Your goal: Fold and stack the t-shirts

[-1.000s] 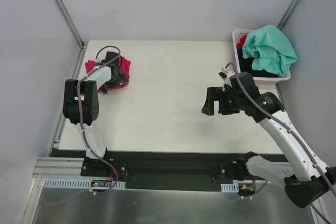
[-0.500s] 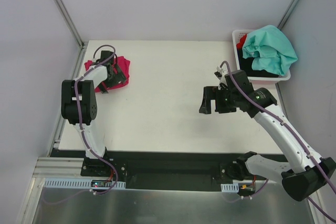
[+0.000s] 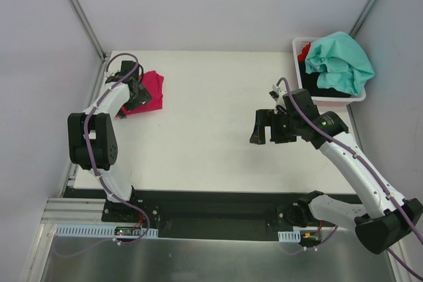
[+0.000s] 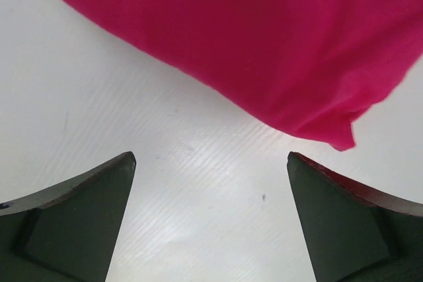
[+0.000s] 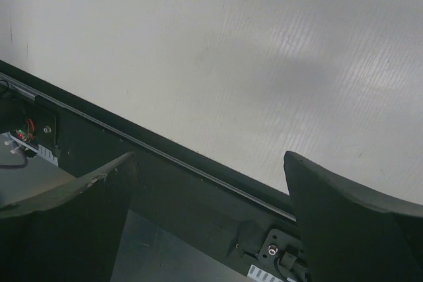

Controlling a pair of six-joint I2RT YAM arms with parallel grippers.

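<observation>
A magenta-pink t-shirt (image 3: 152,88) lies folded at the table's far left. In the left wrist view the same pink t-shirt (image 4: 264,37) fills the top of the picture. My left gripper (image 3: 139,96) sits at its left edge, open. Its tips (image 4: 211,189) are over bare table, just short of the cloth. A teal-mint t-shirt (image 3: 340,61) is heaped on the white basket (image 3: 297,45) at the far right, over a black one (image 3: 324,89) and a red one (image 3: 304,51). My right gripper (image 3: 264,130) hangs open and empty over the table's right middle, its tips (image 5: 211,189) towards the near edge.
The right wrist view shows the white table top (image 5: 231,51) and the dark rail (image 5: 165,176) along its near edge. Grey walls close in the table at the left, back and right.
My left gripper has risen a little and edged to the left. My right gripper has hardly moved.
</observation>
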